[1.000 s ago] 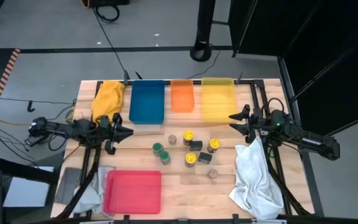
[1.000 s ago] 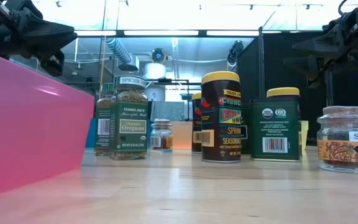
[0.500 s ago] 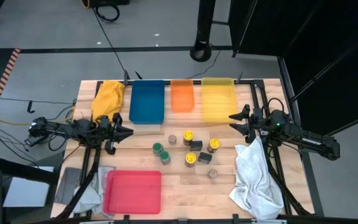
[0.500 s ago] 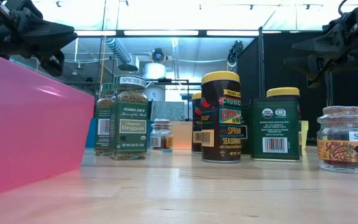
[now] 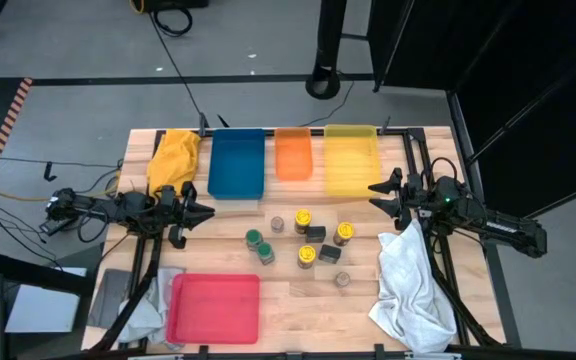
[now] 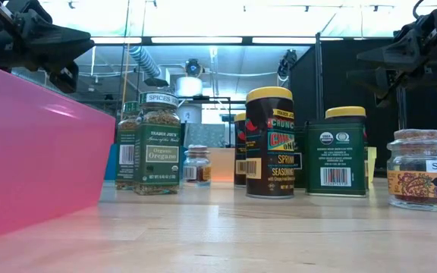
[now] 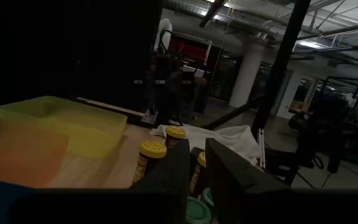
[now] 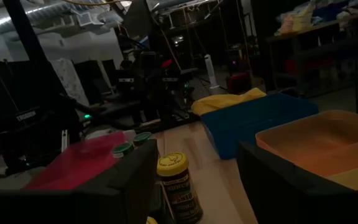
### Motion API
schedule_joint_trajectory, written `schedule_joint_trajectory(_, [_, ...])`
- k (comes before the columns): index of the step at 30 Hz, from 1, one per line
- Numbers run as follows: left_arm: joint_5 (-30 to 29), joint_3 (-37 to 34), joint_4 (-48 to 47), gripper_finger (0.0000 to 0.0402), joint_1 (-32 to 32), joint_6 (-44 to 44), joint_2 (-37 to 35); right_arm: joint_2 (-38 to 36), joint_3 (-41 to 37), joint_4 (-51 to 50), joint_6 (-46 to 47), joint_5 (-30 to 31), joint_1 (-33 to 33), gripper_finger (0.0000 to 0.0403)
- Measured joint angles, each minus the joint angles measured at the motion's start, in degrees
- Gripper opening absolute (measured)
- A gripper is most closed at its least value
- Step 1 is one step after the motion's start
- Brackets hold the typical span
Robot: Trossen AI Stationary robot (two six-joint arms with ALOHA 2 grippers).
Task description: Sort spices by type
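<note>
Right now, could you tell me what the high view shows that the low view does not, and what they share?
Only the high view shows the whole of the blue tray, orange tray and yellow tray lined along the table's far edge, the yellow cloth, the white cloth, and the whole of both arms reaching in from the table's sides. Only the low view shows the jar labels, such as the oregano jar, and the room behind. Both show the red tray, the yellow-lidded jars and the left gripper and right gripper hovering above the table.
</note>
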Motion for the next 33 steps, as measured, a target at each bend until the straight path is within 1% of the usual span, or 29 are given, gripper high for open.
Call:
schedule_joint_trajectory(19, [0.00, 0.00, 0.02, 0.0056, 0.00, -0.02, -0.02, 0.00, 0.00, 0.26, 0.93, 0.01, -0.01, 0.0227])
schedule_joint_trajectory(23, [0.00, 0.00, 0.02, 0.0056, 0.00, -0.01, 0.00, -0.02, 0.00, 2.38, 8.57, 0.01, 0.00, 0.0227])
schedule_joint_trajectory(25, [0.00, 0.00, 0.00, 0.0056, -0.01, -0.01, -0.02, 0.00, 0.00, 3.63, 9.97, 0.00, 0.01, 0.0227])
schedule_joint_trajectory(30, [-0.01, 0.00, 0.28, 0.0056, 0.00, 0.11, 0.00, 0.00, 0.00, 8.84, 10.00, 0.51, 0.01, 0.0227])
schedule_joint_trajectory(33, [-0.02, 0.00, 1.36, 0.0056, 0.00, 2.27, -0.02, -0.02, 0.00, 11.93, 8.14, 0.59, 0.01, 0.0227])
